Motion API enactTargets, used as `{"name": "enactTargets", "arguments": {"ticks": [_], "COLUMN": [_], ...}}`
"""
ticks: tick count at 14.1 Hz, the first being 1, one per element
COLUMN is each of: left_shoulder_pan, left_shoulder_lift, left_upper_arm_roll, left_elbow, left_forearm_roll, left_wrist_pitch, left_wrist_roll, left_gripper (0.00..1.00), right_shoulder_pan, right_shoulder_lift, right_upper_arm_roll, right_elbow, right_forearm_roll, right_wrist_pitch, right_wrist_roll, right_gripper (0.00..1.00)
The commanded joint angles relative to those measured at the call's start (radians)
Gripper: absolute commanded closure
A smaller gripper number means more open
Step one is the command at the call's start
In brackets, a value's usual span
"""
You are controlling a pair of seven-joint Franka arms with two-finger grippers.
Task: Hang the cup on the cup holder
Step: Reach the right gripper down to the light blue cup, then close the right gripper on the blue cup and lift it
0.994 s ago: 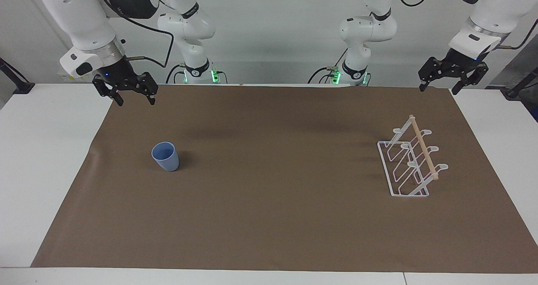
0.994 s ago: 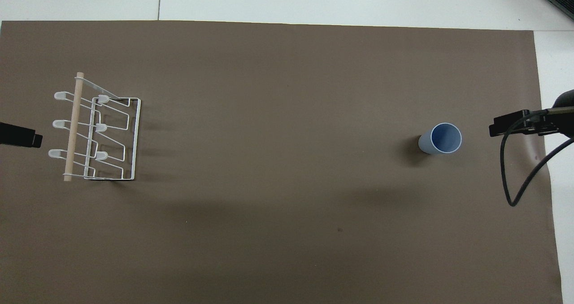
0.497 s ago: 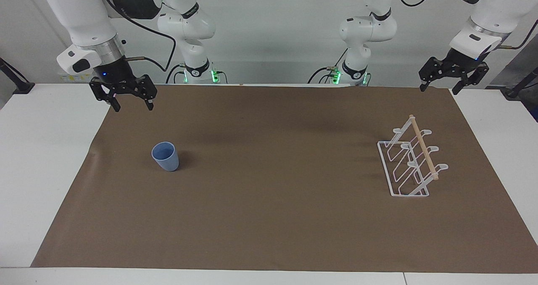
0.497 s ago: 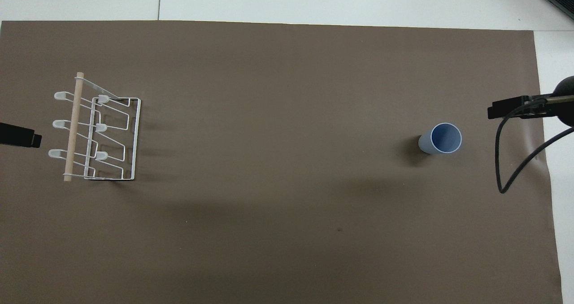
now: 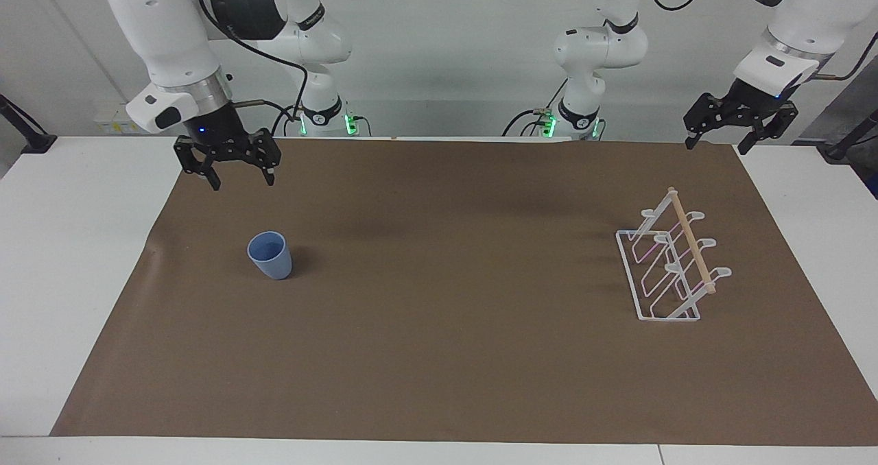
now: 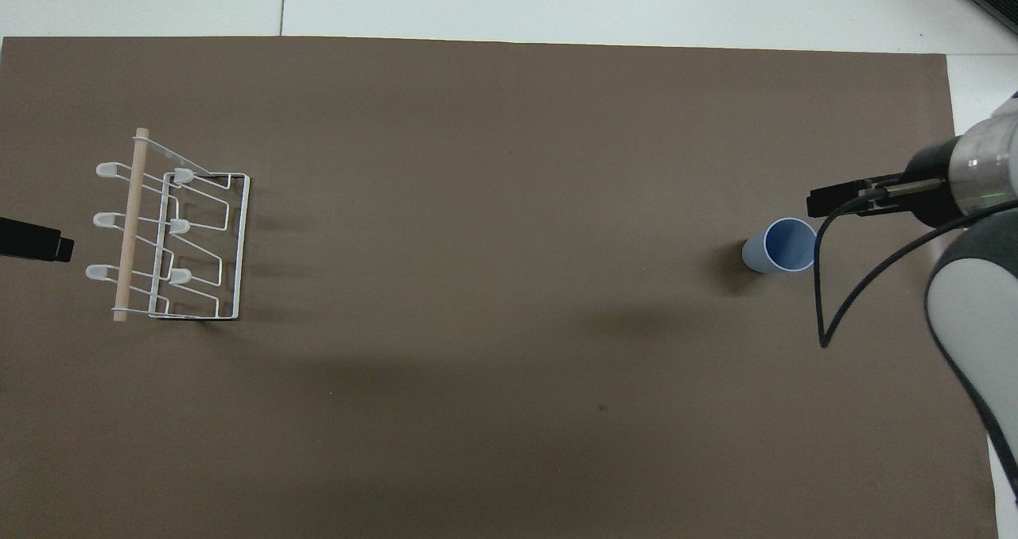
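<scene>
The light-blue cup (image 5: 271, 256) stands upright, mouth up, on the brown mat toward the right arm's end; it also shows in the overhead view (image 6: 783, 246). The white wire cup holder (image 5: 672, 266) with its wooden dowel stands toward the left arm's end and also shows in the overhead view (image 6: 171, 237). My right gripper (image 5: 243, 182) is open and empty, raised over the mat close beside the cup; in the overhead view this right gripper (image 6: 827, 203) shows just off the cup's rim. My left gripper (image 5: 715, 147) is open and empty, and waits above the mat's corner by the holder.
The brown mat (image 5: 439, 355) covers most of the white table (image 5: 68, 245). A black cable (image 6: 823, 336) loops down from the right wrist beside the cup. Only the left gripper's tip (image 6: 48, 243) shows in the overhead view, beside the holder.
My right gripper has swung from the mat's edge in over the mat, to a spot close beside the cup, still open. The left arm, the cup and the holder have not moved.
</scene>
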Motion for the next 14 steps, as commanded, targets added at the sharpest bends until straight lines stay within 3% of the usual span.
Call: {"name": "enactTargets", "arguments": {"ticks": [1,4,14], "left_shoulder_pan": [0.006,0.008,0.008], "left_shoulder_lift": [-0.020,-0.020,-0.020], "left_upper_arm_roll": [-0.003,-0.003,-0.003], "left_elbow": [-0.016,-0.016,-0.016], "left_forearm_roll": [0.019,0.019,0.019], "left_wrist_pitch": [-0.007,-0.010,-0.010], "left_wrist_roll": [-0.011,-0.011,-0.011], "left_gripper": [0.00,0.00,0.00], "right_shoulder_pan": [-0.001,-0.001,-0.003], "right_shoulder_lift": [-0.016,0.019,0.111], "right_upper_arm_roll": [0.002,0.002,0.002], "right_elbow": [-0.132,-0.213,-0.333], "right_forearm_roll": [0.017,0.017,0.017], "right_wrist_pitch": [0.116,0.219,0.403], "right_wrist_roll": [-0.003,-0.006,-0.004], "right_gripper": [0.00,0.00,0.00]}}
